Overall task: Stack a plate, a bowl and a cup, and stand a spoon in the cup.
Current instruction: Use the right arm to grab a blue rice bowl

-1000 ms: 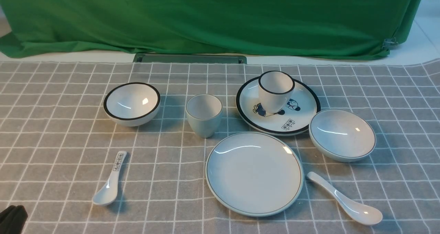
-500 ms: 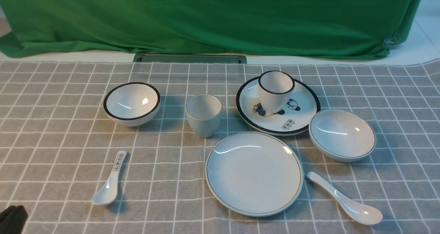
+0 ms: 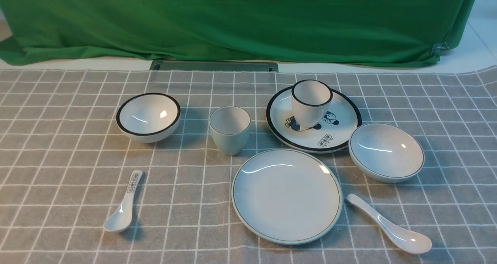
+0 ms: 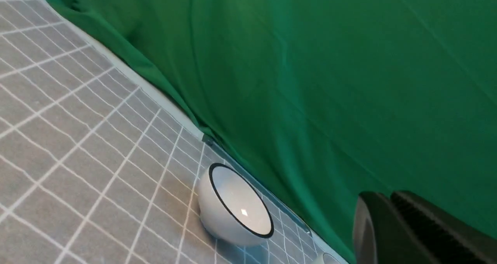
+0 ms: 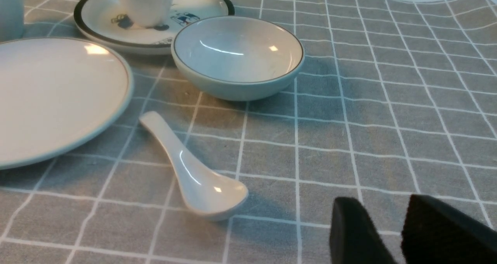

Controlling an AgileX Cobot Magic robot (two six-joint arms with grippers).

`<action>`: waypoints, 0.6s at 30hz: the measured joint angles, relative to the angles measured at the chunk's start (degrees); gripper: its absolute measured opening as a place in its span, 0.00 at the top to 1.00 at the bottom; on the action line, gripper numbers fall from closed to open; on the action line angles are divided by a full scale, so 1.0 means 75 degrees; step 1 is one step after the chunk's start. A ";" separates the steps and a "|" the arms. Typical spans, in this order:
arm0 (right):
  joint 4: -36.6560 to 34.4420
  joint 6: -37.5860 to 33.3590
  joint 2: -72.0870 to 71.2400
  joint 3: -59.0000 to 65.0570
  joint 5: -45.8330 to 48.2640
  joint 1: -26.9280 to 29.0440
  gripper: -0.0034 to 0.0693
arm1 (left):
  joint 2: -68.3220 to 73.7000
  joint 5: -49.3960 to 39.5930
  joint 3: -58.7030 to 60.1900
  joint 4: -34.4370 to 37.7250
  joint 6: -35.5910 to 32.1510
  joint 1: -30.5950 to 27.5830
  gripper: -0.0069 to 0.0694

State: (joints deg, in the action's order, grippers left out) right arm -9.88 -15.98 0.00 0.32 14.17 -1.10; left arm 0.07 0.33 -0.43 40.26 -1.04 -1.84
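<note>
- Grey checked tablecloth [image 3: 58, 159] covers the work surface. A green backdrop cloth [image 3: 248, 19] hangs along its far edge.
- Locate the plate [image 3: 287, 196] right of centre, close to the near edge. It lies flat with nothing on it.
- Locate the bowl [image 3: 386, 151] just beside the plate, to its right and slightly farther back. It is upright, empty and not touching the plate.
- Locate the cup [image 3: 230, 130] beyond the plate's left edge. It is upright, empty and apart from the plate.
- Locate the spoon [image 3: 388, 224] on the cloth just right of the plate. It lies hollow side up, handle tip near the plate's rim, scoop toward the near right.
- Note the cartoon plate [image 3: 337, 134] behind the plate, between cup and bowl. A black-rimmed cup [image 3: 310, 103] stands on it. You cannot tell whether the two plate rims touch.
- Note the black-rimmed bowl [image 3: 148, 116] at far left and the printed spoon [image 3: 124, 205] at near left.
- Check the left gripper [image 4: 382, 197], seen only in its wrist view. Its jaws are closed together and grip nothing.
- Check the right gripper [image 5: 382, 205], seen only in its wrist view. Its jaws stand partly apart with bare cloth between them, near the spoon's scoop, and hold nothing.
</note>
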 joint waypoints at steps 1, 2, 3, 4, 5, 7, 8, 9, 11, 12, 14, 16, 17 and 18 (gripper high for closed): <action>0.0000 0.0000 0.0000 0.0000 0.0000 0.0000 0.62 | 0.0000 -0.0445 -0.0273 -0.0041 -0.0049 0.0000 0.89; 0.0000 0.0000 0.0000 0.0000 0.0000 0.0000 0.62 | 0.0000 -0.0613 -0.0396 -0.0043 -0.0098 0.0000 0.89; 0.0000 0.0000 0.0000 0.0000 0.0000 0.0000 0.62 | 0.0090 -0.1185 -0.0924 -0.0132 -0.0458 0.0000 0.89; 0.0000 0.0000 0.0000 0.0000 0.0000 0.0000 0.62 | 0.0142 -0.1271 -0.1006 -0.0151 -0.0526 0.0000 0.89; 0.0000 0.0006 0.0000 0.0000 0.0000 0.0000 0.62 | 0.0479 -0.1999 -0.1698 -0.0189 -0.1204 0.0000 0.89; 0.0000 0.0006 0.0000 0.0000 0.0000 0.0000 0.62 | 0.1042 -0.2993 -0.2462 -0.0228 -0.2044 0.0008 0.89; 0.0000 0.0006 0.0000 0.0000 0.0000 0.0000 0.62 | 0.1402 -0.3447 -0.2849 -0.0247 -0.2334 0.0050 0.89; 0.0000 0.0006 0.0000 0.0000 0.0000 0.0000 0.62 | 0.1872 -0.3959 -0.3324 -0.0299 -0.2558 0.0195 0.89; 0.0000 0.0006 0.0000 0.0000 -0.0007 0.0000 0.62 | 0.2437 -0.4449 -0.3679 -0.0391 -0.2743 0.0394 0.89; 0.0000 0.0006 0.0000 0.0000 -0.0007 0.0000 0.62 | 0.2842 -0.4931 -0.3993 -0.0457 -0.2877 0.0635 0.89; 0.0000 0.0006 0.0000 0.0000 -0.0007 0.0000 0.62 | 0.3748 -0.5650 -0.4443 -0.0627 -0.3143 0.1093 0.89; 0.0000 0.0027 0.0000 0.0000 -0.0053 0.0000 0.62 | 0.4302 -0.5862 -0.4688 -0.0716 -0.3295 0.1438 0.89; -0.0102 0.0155 0.0000 0.0000 -0.0147 0.0000 0.62 | 0.4551 -0.5897 -0.4756 -0.0763 -0.3352 0.1574 0.89; -0.0235 0.0312 0.0000 0.0000 -0.0260 0.0000 0.62 | 0.4719 -0.5910 -0.4782 -0.0790 -0.3439 0.1670 0.89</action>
State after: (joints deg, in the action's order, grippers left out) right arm -11.64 -13.64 0.00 0.32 12.22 -1.10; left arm 35.46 -44.00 -36.30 34.33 -26.83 10.68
